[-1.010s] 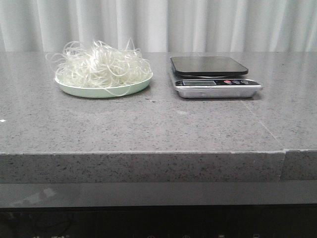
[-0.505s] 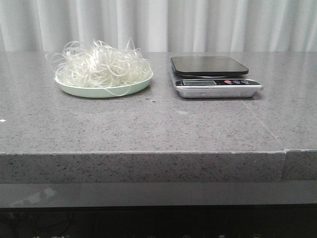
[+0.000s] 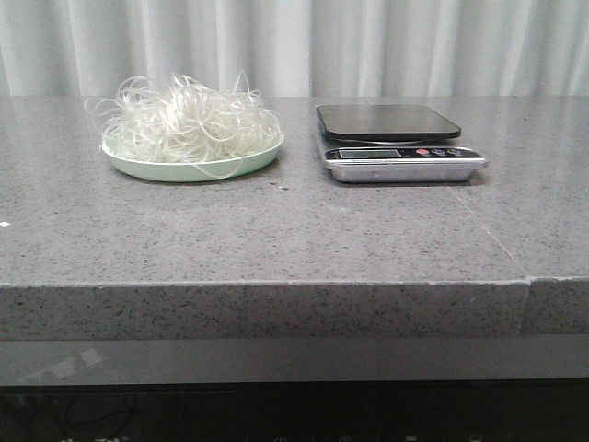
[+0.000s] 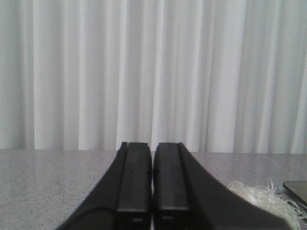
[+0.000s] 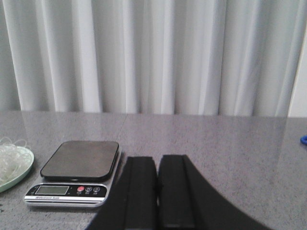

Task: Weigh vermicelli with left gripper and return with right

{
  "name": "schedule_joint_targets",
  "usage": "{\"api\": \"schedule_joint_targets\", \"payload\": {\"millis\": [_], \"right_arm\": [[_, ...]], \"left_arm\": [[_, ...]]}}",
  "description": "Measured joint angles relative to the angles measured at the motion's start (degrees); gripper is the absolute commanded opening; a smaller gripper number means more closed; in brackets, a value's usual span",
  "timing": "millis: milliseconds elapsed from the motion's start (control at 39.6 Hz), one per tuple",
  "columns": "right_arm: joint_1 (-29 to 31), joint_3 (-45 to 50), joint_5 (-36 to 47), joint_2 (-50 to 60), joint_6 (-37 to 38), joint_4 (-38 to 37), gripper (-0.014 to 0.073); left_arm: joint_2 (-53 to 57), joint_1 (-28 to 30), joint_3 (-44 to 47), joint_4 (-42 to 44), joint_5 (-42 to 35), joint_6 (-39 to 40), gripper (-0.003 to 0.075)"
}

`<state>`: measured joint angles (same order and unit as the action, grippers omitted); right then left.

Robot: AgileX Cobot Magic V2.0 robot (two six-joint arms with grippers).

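Note:
The vermicelli [image 3: 189,122], a tangle of thin whitish strands, lies heaped on a pale green plate [image 3: 189,168] at the back left of the table. A scale [image 3: 398,141] with a dark platform stands to its right. No gripper shows in the front view. In the left wrist view my left gripper [image 4: 152,146] is shut and empty above the table, with the vermicelli [image 4: 256,196] off to one side. In the right wrist view my right gripper [image 5: 158,160] is shut and empty beside the scale [image 5: 74,172], with the plate [image 5: 19,170] at the frame edge.
The grey speckled table [image 3: 276,230] ends in a front edge close to the camera. A white curtain [image 3: 294,46] hangs behind it. A small blue thing [image 5: 303,140] shows at the edge of the right wrist view.

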<state>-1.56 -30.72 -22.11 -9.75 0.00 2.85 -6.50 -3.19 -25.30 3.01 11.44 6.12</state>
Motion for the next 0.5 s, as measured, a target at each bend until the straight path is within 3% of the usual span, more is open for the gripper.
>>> {"api": "schedule_joint_targets", "payload": {"millis": [227, 505], "right_arm": [[0.0, -11.22, -9.5, -12.15, 0.0, 2.79, 0.0164], [0.0, -12.56, -11.81, -21.48, 0.0, 3.18, 0.0164]], "left_arm": [[-10.64, 0.0, -11.71, 0.0, 6.86, 0.0, 0.0155], [-19.11, 0.0, -14.08, 0.0, 14.72, 0.0, 0.0155]]}}
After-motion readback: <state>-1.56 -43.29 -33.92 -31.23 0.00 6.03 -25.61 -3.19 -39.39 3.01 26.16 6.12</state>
